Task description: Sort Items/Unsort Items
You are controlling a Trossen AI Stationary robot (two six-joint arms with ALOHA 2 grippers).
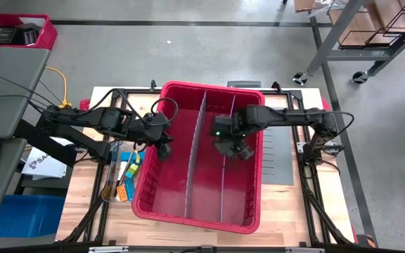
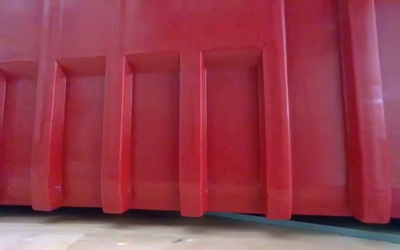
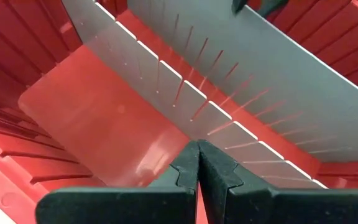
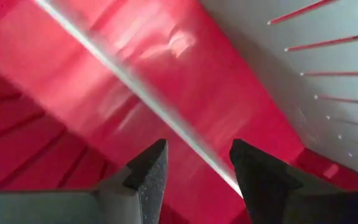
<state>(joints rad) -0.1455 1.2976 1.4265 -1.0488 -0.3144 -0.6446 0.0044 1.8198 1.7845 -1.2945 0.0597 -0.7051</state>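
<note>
**Both grippers over an empty red bin, items waiting outside its left wall**

Seen from above, a large red bin (image 1: 199, 158) sits in the middle of the table, split into lengthwise compartments by two grey dividers (image 1: 192, 151).

Just outside the bin's left wall lie the items (image 1: 121, 179): a cluster of thin sticks and small blue, yellow and orange pieces, resting on the table. No item shows inside the bin.

The left gripper (image 1: 163, 149) hangs at the bin's left rim, over the leftmost compartment. In its wrist view its fingers (image 3: 185, 171) are pressed together with nothing between them.

The right gripper (image 1: 236, 150) is over the bin's right side, above the right-hand divider. Its wrist view shows its fingers (image 4: 151, 165) spread apart and empty, the divider's edge running below the gap.

Judging from this, the work is between placements, with neither gripper carrying anything. The next move probably calls for the right gripper to close on the right-hand divider.
</note>
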